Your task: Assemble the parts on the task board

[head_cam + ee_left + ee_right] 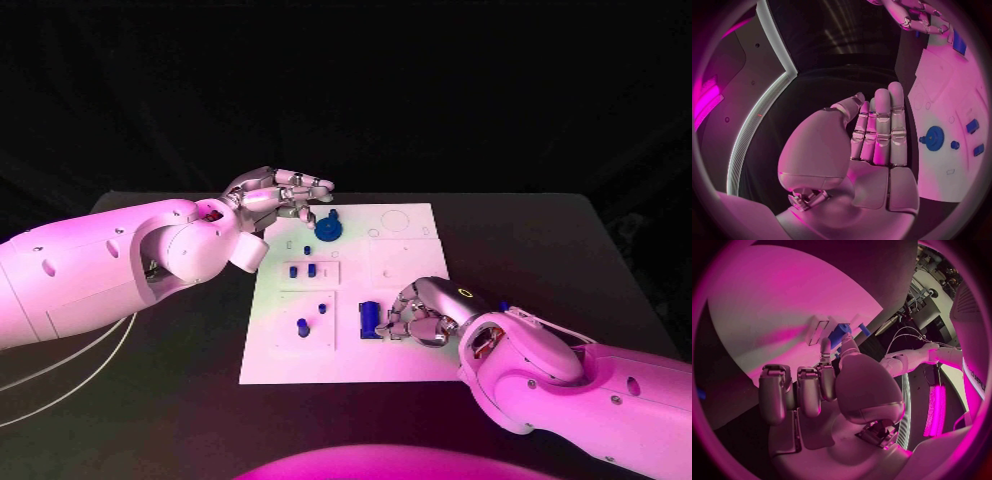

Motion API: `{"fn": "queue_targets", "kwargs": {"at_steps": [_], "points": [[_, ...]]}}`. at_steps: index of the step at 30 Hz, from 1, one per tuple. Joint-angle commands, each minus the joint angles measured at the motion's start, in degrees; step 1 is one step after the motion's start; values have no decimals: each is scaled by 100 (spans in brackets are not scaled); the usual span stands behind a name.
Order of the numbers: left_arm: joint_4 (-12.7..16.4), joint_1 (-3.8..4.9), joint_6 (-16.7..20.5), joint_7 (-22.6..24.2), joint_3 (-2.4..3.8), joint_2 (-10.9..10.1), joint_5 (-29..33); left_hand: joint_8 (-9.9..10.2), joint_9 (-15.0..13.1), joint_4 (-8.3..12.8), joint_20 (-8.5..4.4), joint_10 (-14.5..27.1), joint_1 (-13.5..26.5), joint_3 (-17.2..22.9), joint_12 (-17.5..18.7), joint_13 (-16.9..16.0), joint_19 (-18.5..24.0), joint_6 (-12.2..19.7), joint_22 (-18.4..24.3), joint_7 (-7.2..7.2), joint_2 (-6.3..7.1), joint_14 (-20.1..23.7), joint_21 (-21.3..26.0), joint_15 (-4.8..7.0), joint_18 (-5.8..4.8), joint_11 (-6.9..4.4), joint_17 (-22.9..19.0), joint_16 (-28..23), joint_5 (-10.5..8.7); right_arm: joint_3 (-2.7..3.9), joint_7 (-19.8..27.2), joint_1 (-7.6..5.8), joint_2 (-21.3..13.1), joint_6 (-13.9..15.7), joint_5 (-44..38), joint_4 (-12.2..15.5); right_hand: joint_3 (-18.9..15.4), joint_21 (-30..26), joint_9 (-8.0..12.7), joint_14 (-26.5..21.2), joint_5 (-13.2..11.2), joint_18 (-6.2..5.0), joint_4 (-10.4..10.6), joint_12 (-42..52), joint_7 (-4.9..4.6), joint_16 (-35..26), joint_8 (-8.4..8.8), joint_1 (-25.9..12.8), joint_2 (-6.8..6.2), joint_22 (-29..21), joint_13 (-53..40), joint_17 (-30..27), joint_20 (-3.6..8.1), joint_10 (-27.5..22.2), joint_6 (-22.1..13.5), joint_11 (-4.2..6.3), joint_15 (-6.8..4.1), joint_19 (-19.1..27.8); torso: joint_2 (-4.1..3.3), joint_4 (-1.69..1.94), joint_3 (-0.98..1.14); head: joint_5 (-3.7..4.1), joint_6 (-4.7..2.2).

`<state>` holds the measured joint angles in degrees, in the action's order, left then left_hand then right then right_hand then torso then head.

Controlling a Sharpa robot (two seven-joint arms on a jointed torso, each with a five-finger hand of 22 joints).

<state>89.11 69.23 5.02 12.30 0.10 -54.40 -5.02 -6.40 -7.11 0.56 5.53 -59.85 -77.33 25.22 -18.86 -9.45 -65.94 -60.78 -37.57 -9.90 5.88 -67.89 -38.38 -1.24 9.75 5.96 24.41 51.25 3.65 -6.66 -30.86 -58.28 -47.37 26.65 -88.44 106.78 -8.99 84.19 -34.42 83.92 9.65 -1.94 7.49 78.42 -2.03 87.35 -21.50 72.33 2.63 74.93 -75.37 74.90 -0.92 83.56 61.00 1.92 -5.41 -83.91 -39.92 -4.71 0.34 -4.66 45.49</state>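
On the left we see the left hand [274, 193] hovering over the board's [404, 255] far left corner, fingers straight and together in its wrist view, holding nothing. It sits just beside the blue gear [329, 229], which stands near the board's far edge, so we judge it is parked there ready for that piece. Moving right across the board on the worktop [577, 250], two small pegs [303, 270] stand in a recess, and two more [306, 322] lie nearer the robot. Next comes the blue block [369, 318], lying on its side at the near middle. The right hand [418, 318] hovers above and just right of it with curled fingers. The fingers do not grip the block, since the hand's own wrist view shows it beyond the fingertips. The board's empty sockets show as drawn outlines.
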Motion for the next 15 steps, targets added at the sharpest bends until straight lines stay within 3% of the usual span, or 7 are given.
{"fn": "queue_targets", "kwargs": {"at_steps": [1,15], "points": [[11,5,-109,23,2,-1,8,-23,6,-14,53,46,4,-34,-12,9,3,37,6,11,-35,43,18,2,76,-11,-6,36,17,-2,45,18,-20,-57,-82,62,-20,19,-9,543,-22,58,-25,-12,18,25,-38,85,17,1141,-747,1215,46,76,4,22,-29,-437,1,7,-1,-1,-1],[-16,4,-122,19,1,29,7,-24,8,-19,55,52,7,-37,-17,10,3,41,9,10,-40,46,22,0,76,-10,-10,38,17,-3,16,34,25,-34,-99,-26,-29,18,-8,543,-43,58,7,-12,14,24,-42,44,29,1142,-749,1214,44,79,13,18,-26,-437,-5,5,-8,3,-1]]}}
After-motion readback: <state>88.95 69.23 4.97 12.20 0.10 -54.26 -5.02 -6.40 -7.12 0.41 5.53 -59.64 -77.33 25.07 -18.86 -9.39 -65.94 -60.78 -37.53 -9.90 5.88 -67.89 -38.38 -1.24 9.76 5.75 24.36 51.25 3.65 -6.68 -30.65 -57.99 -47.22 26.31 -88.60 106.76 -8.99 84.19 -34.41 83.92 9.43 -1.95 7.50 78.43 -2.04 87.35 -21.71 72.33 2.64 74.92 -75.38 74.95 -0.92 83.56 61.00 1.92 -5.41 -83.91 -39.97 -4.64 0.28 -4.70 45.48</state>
